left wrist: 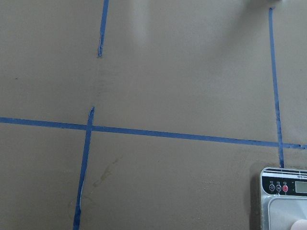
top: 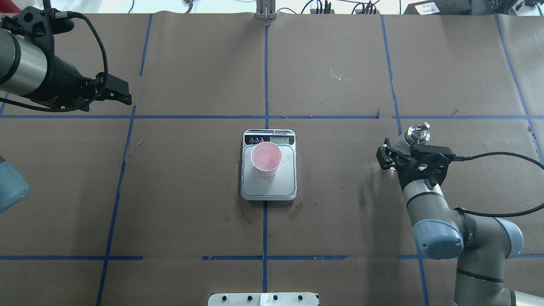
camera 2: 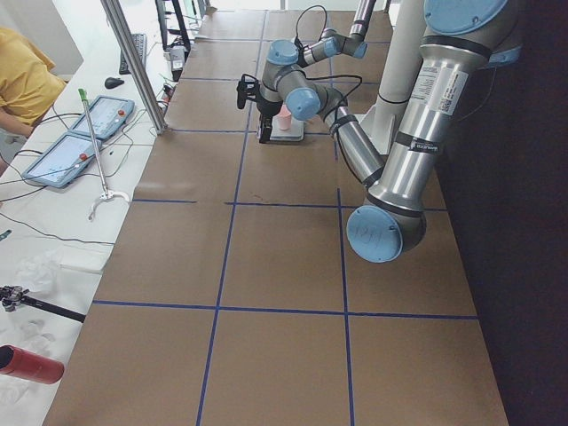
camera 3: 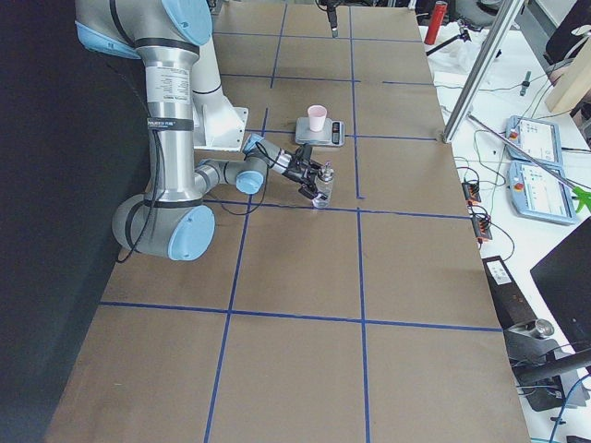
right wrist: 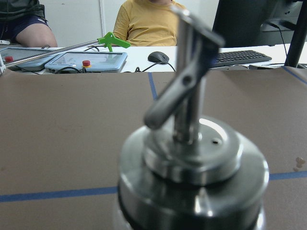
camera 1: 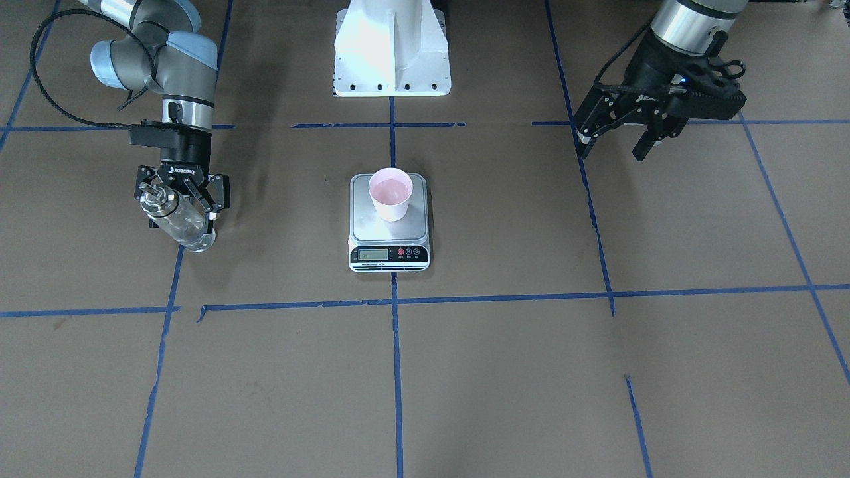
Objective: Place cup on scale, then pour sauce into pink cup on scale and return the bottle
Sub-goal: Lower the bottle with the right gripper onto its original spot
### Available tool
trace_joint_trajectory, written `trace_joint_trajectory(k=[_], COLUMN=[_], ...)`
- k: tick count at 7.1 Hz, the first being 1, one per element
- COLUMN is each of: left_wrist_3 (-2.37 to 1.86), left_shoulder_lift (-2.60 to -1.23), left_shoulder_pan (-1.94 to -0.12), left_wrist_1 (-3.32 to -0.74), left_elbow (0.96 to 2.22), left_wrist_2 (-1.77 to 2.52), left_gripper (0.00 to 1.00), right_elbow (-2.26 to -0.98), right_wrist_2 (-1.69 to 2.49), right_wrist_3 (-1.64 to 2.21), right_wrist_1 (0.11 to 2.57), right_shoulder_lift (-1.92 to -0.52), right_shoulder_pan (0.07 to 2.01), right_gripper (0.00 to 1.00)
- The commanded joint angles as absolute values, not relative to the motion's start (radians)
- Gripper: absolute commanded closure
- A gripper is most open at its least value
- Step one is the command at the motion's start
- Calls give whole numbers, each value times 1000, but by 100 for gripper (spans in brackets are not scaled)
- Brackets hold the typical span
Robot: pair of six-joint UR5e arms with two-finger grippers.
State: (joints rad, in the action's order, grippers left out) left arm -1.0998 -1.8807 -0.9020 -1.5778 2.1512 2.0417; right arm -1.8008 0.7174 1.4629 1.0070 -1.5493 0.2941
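The pink cup stands upright on the steel platform of the scale at the table's middle; both also show in the overhead view, the cup and the scale. The clear glass bottle with the silver spout cap stands on the table at the robot's right. My right gripper reaches in slanting down, its fingers on either side of the bottle with a small gap, open. My left gripper is open and empty, raised far to the scale's other side.
The white robot base stands behind the scale. Blue tape lines grid the brown paper table. A dark stain lies by the scale's near corner. An operator in yellow, tablets and a keyboard sit beyond the table's far edge.
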Motion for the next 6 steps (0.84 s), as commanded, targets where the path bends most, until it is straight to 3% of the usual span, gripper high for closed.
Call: trace_joint_trajectory(k=[1, 6], left_wrist_3=[-1101, -1101], left_shoulder_lift=[-1881, -1887], left_shoulder_pan=[-902, -902], left_wrist_1=[-1574, -1511], left_elbow=[2158, 2198], left_wrist_2=[2042, 2042], left_gripper=[0, 0], right_elbow=[-1802, -1880], right_wrist_2=[686, 611], right_wrist_3=[1462, 1473], right_wrist_1=[996, 994], right_shoulder_lift=[-1555, -1644], right_shoulder_pan=[281, 197], right_gripper=[0, 0])
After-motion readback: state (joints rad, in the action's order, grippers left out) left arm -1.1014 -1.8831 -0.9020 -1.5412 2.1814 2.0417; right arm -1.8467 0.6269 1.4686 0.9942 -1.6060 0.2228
